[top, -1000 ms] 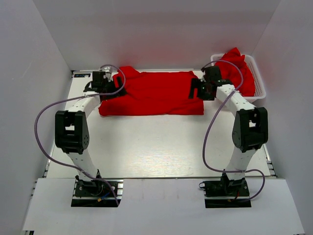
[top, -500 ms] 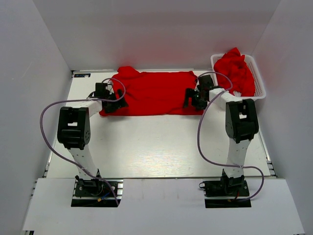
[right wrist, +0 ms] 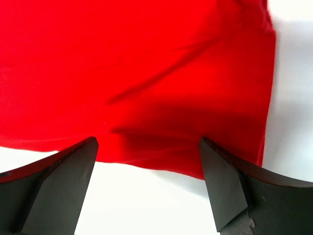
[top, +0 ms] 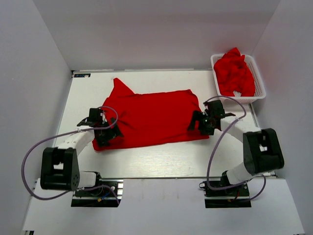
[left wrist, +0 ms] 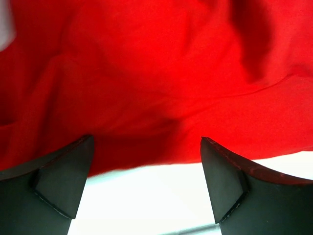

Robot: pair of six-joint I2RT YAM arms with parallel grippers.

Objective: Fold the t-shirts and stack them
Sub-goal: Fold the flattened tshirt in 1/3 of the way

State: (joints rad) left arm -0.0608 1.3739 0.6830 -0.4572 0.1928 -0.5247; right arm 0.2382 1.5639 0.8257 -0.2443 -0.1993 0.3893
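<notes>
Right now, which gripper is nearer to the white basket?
The right. The right gripper sits at the right edge of the shirt, just on the near side of the basket. The left gripper is at the shirt's left edge, far off on the other side.

White links, black joints, lilac cables, black wedge fingers.

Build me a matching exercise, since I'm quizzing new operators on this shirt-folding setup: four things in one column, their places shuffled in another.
1. flat t-shirt
2. basket
3. left gripper
4. right gripper

A. far right corner of the table, holding crumpled red cloth
B. at the shirt's right edge, open
C. spread across the middle of the table
D. at the shirt's near left corner, open

Pairs: 1-C, 2-A, 3-D, 4-B
</notes>
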